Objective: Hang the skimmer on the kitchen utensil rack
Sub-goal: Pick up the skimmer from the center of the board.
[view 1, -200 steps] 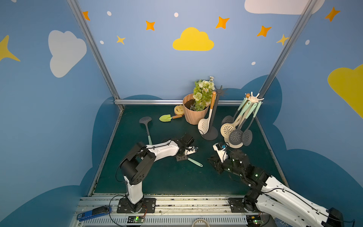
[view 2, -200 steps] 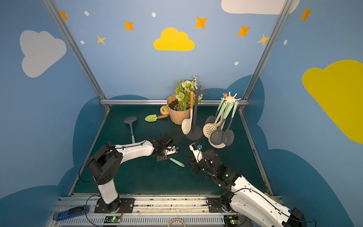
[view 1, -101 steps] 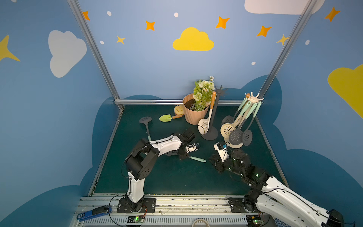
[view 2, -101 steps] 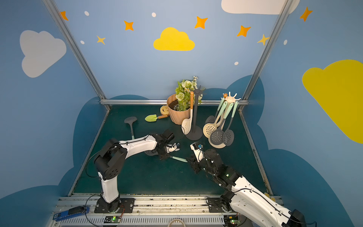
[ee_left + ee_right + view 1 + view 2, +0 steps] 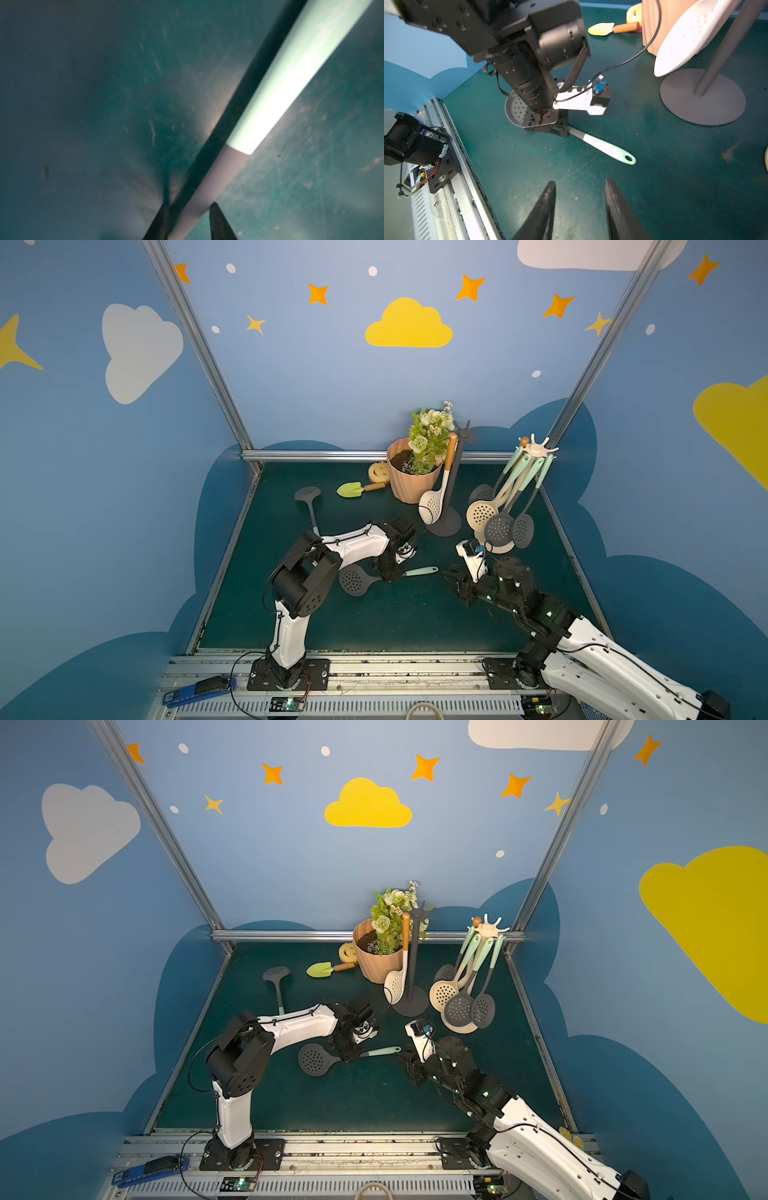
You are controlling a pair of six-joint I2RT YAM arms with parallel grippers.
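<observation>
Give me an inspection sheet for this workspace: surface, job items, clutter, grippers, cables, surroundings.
Surface: dark green table mat, scuffed.
Job's things: dark grey perforated skimmer with mint handle lies flat; dark grey utensil rack holds one white skimmer; cream rack holds several.
Clutter: peach ribbed pot of flowers, yellow-green trowel, yellow sponge, second grey skimmer.
Grippers: left gripper straddles the skimmer's neck, grip unclear; right gripper open, empty.
Cables: black wrist cable hangs loose above the mat.
Surroundings: blue walls painted with clouds and stars.
</observation>
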